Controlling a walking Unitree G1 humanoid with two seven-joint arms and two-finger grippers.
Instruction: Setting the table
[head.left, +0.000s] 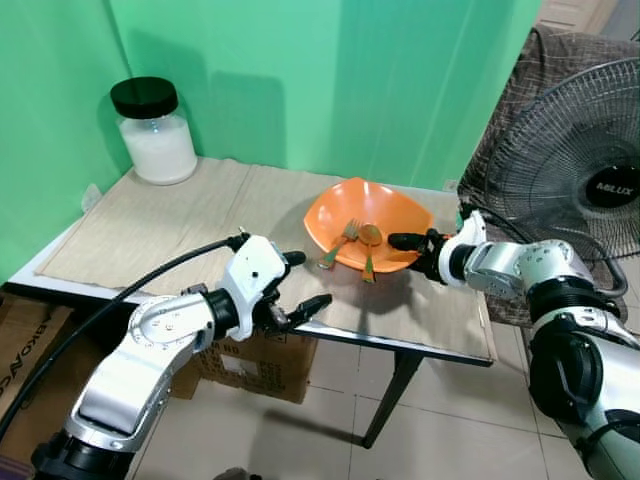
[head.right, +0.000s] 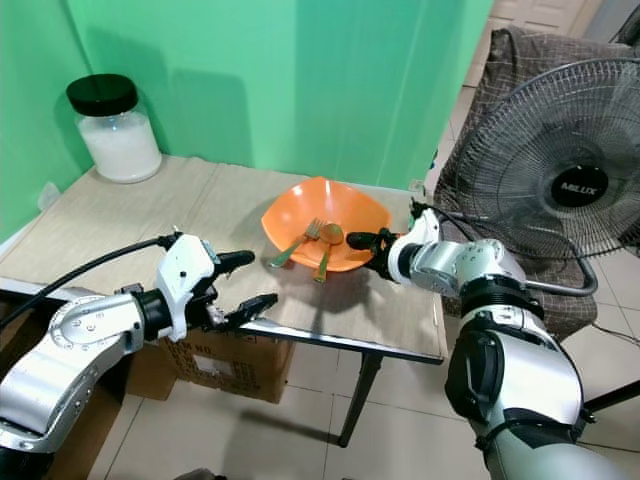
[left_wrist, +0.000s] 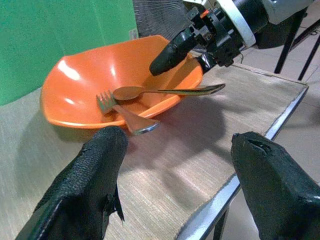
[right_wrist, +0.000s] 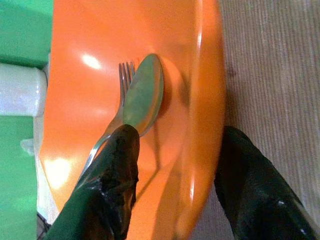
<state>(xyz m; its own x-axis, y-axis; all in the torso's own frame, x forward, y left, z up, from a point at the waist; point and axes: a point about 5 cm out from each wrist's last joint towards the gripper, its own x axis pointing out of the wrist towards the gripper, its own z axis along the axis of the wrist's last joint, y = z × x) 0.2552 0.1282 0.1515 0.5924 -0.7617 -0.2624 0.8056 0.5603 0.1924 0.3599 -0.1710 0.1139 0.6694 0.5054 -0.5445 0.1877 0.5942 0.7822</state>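
An orange bowl (head.left: 365, 212) rests on the beige table mat (head.left: 150, 230), right of centre. A fork (head.left: 343, 240) and a spoon (head.left: 369, 246) lie in it, handles over the near rim. My right gripper (head.left: 405, 244) is at the bowl's right rim, open. One of its fingers (right_wrist: 115, 175) reaches inside above the cutlery and the other stays outside over the mat, with the rim (right_wrist: 207, 100) between them. My left gripper (head.left: 305, 283) hovers open and empty by the table's front edge, left of the bowl and pointing at it (left_wrist: 100, 80).
A glass jar with a black lid (head.left: 155, 135) stands at the table's back left corner against the green wall. A large standing fan (head.left: 570, 180) is close behind my right arm. A cardboard box (head.left: 255, 360) sits on the tiled floor under the table.
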